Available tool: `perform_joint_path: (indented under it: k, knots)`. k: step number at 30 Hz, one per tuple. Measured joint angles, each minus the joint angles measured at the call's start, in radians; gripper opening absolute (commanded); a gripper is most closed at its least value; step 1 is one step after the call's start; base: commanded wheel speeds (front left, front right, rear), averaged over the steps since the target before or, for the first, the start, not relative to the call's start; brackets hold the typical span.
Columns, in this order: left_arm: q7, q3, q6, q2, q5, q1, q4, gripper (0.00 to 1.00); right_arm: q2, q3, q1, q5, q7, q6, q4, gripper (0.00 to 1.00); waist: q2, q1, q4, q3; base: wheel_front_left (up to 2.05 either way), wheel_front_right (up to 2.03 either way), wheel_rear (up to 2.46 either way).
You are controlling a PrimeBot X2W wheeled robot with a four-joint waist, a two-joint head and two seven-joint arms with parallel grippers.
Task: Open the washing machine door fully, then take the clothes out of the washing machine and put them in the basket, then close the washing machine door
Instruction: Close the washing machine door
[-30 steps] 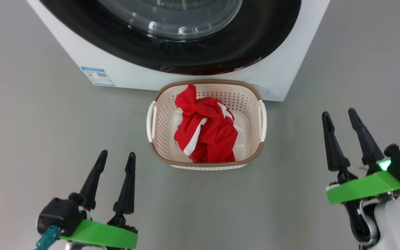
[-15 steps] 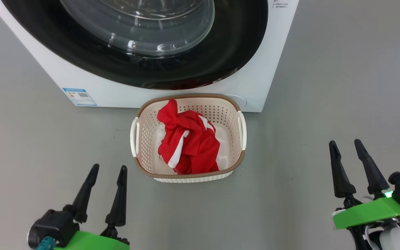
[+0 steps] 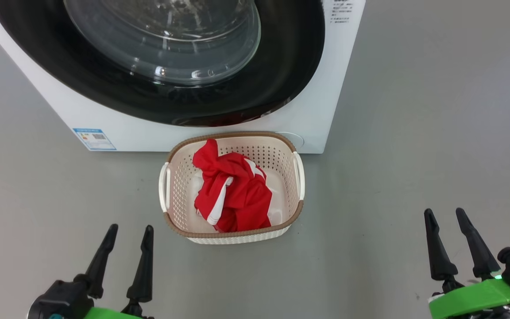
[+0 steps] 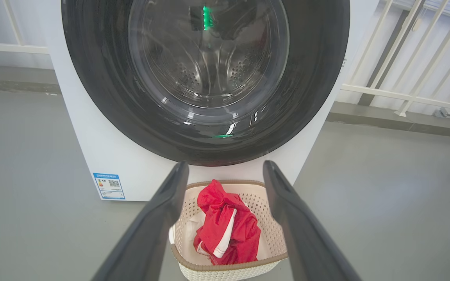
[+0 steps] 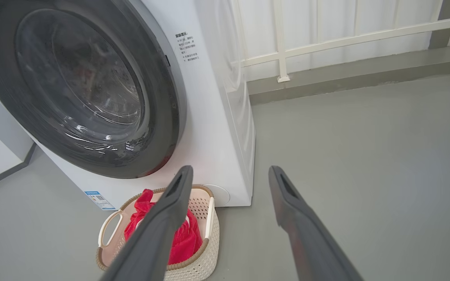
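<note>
Left pincer [image 3: 131,228] and right pincer [image 3: 443,212], both spread wide and empty, held well above the floor [image 3: 392,177], one to each side of the basket [image 3: 233,232] and apart from it, fingers pointing toward the machine; the clothes [image 3: 230,195] lie bunched inside the basket; beyond, the washing machine door [image 3: 281,79] appears shut flush on the washing machine [image 3: 193,137]; task judged complete: check that the latch has seated, arms clear of the door

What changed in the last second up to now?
The head camera shifted, so the whole scene sits lower and further left in its view. The right claw drew back toward the robot, open and empty. The left claw, clothes, basket and shut washing machine door stayed put.
</note>
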Motion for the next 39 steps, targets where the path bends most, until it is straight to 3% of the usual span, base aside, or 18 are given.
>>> perform_joint_path:
  k: [19, 39]
  knots:
    - [0.000, 0.021, 0.000, 0.007, 0.019, 0.089, -0.002, 1.00, 0.008, -0.015, 0.103, 0.000, 0.000, 0.000, 0.000, 1.00, 0.0000, 0.0000, -0.042, -0.076, 0.00, 0.00, 0.00]
    - [0.000, 0.043, 0.000, 0.002, 0.021, 0.151, 0.000, 1.00, 0.014, -0.044, 0.184, 0.000, 0.000, 0.000, -0.006, 1.00, 0.0000, 0.0000, -0.044, -0.130, 0.00, 0.00, 0.00]
